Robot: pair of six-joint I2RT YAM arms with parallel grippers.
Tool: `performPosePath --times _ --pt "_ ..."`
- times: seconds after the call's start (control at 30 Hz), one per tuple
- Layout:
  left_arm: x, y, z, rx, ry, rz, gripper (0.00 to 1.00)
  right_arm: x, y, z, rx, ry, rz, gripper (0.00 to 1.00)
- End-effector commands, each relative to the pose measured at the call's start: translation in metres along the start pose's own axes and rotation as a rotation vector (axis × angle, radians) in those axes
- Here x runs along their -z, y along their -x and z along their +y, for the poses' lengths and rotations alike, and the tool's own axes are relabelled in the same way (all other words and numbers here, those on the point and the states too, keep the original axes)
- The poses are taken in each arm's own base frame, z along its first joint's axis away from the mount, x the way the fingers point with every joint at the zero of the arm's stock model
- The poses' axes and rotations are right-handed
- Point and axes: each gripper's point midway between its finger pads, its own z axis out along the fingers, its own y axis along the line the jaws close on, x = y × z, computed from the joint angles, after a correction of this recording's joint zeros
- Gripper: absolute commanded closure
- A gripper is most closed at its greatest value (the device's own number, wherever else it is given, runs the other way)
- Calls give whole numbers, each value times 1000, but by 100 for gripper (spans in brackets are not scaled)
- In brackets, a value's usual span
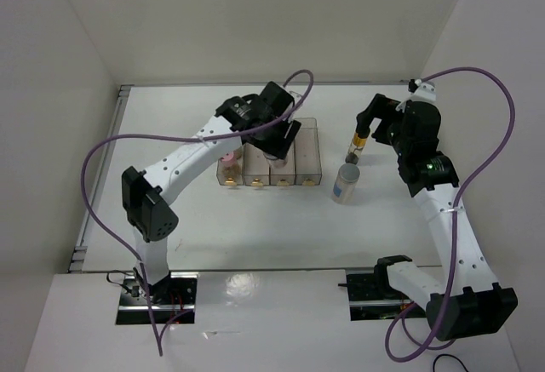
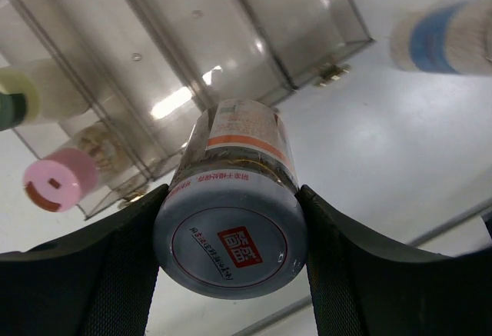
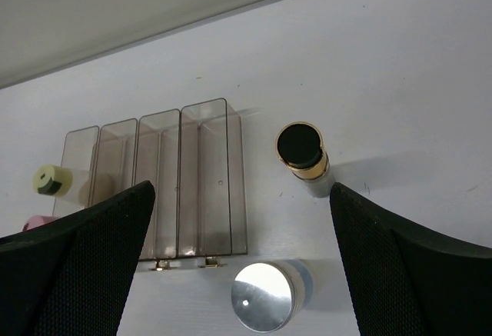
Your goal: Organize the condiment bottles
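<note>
Pinching the labelled jar (image 2: 231,221) above the rack (image 2: 292,36), left jaws could clip a divider and drop it; right jaws hang spread, empty.

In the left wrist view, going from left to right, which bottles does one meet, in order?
In order: pink-lidded jar → jar with white-red labelled lid → grey-white capped cylinder. The yellow-lidded jar overlaps the pink one sideways, so it is left out.

The yellow-lidded jar (image 3: 48,180) and the pink-lidded jar (image 2: 60,184) stand in the rack's (image 3: 204,190) leftmost compartment, with the pink one nearer. The jar with white-red labelled lid (image 2: 231,240) is clamped in the left gripper (image 2: 231,209) over the rack. On the surface (image 1: 255,227) to the right stand the grey-white capped cylinder (image 1: 346,184) and, just beyond it, the slim black-capped amber bottle (image 1: 356,144).
</note>
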Motion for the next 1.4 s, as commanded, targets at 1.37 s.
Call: performPosePath --times 1.37 --pt "-101 12 110 108 82 64 47 -3 1 5 -2 61 14 1"
